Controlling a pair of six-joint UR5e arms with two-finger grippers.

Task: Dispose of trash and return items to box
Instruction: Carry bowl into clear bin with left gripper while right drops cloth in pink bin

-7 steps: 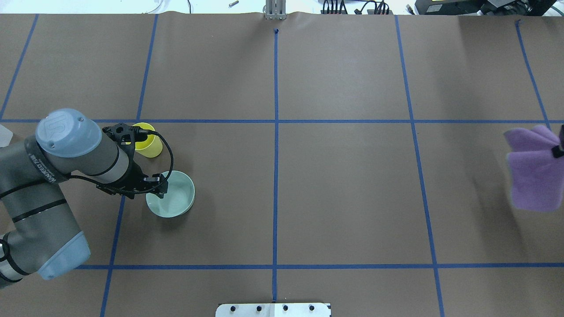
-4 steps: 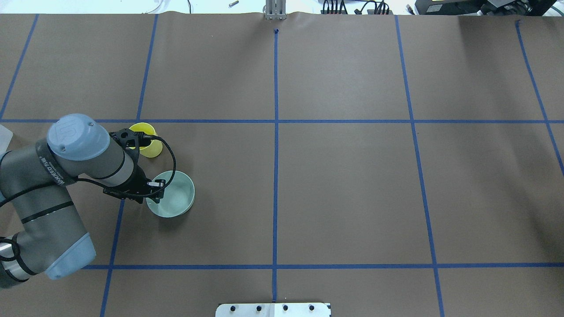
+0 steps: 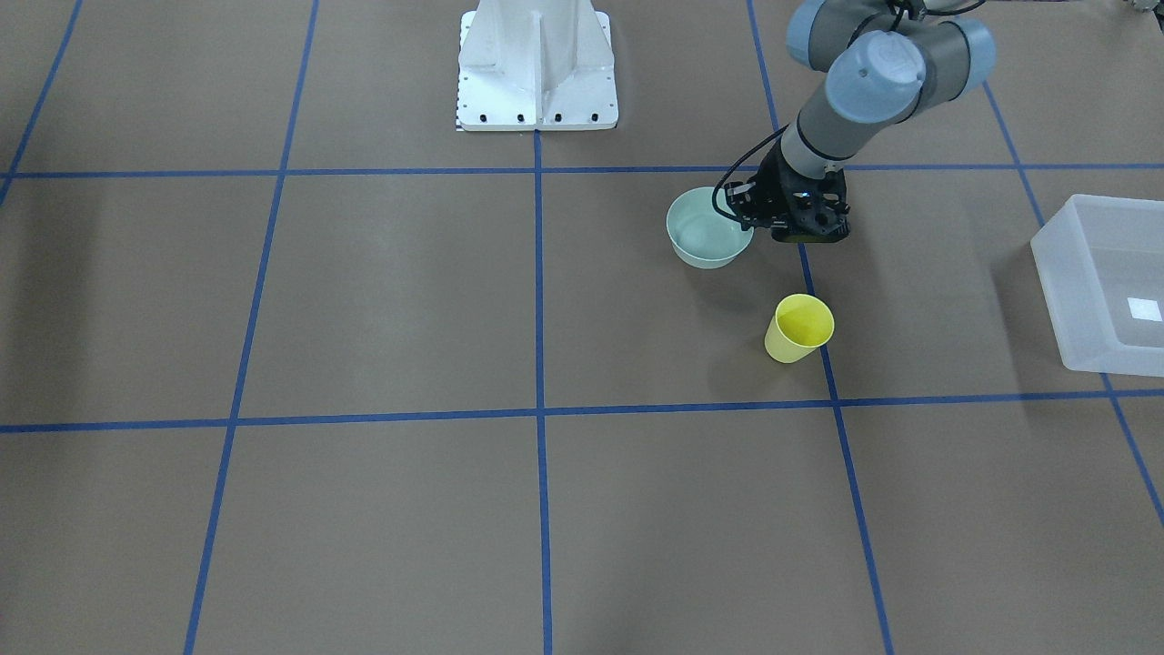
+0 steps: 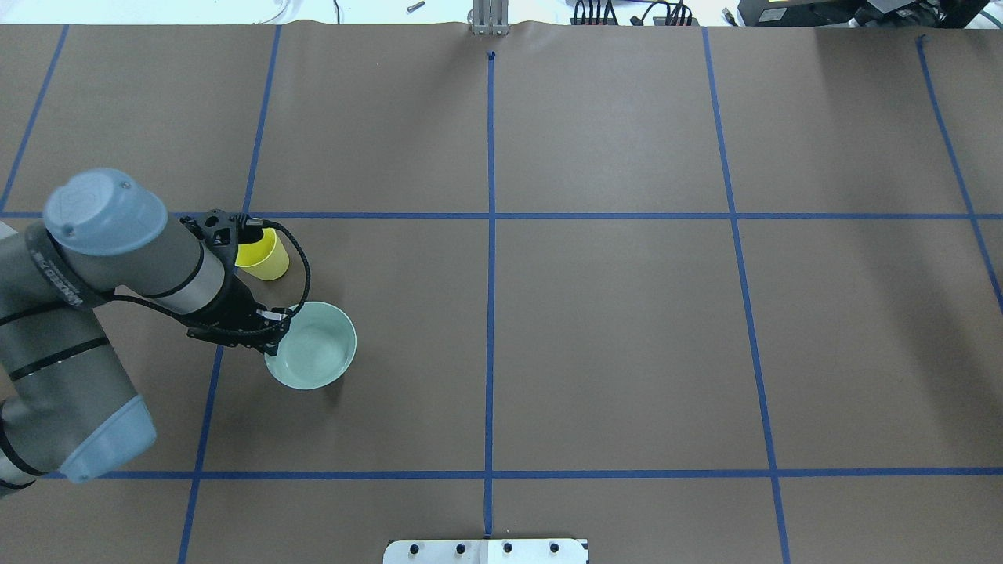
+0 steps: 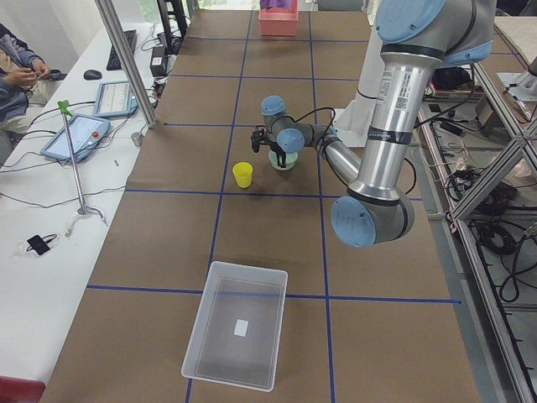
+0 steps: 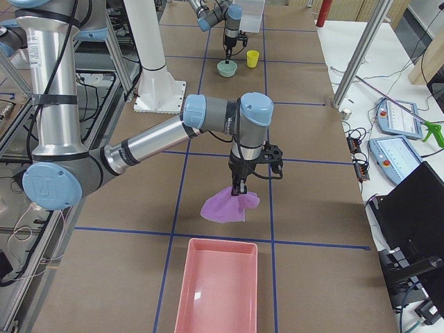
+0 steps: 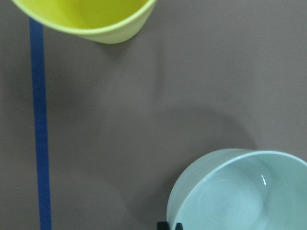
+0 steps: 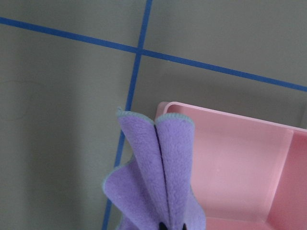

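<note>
The pale mint-green bowl [image 4: 315,348] is at the table's left, also seen in the front view [image 3: 705,235]. My left gripper [image 4: 274,325] is shut on the bowl's near-left rim; the left wrist view shows the fingertips [image 7: 169,225] clamped on the rim of the bowl [image 7: 240,191]. A yellow cup [image 4: 266,257] stands upright just beyond it. My right gripper [image 6: 239,189] is shut on a purple cloth [image 6: 225,207], which hangs near a pink tray [image 6: 218,291]. The translucent box [image 3: 1050,300] sits empty past the left arm.
The white pedestal base [image 3: 536,73] stands at the robot's side of the table. The pink tray [image 8: 240,167] lies just beside the hanging cloth [image 8: 158,172]. Blue tape lines grid the brown table. Operators' desks with tablets lie beyond the far edge.
The left gripper closed in on the bowl's rim, and the bowl has shifted slightly right and looks larger. The purple cloth has left the overhead view at the right edge.
</note>
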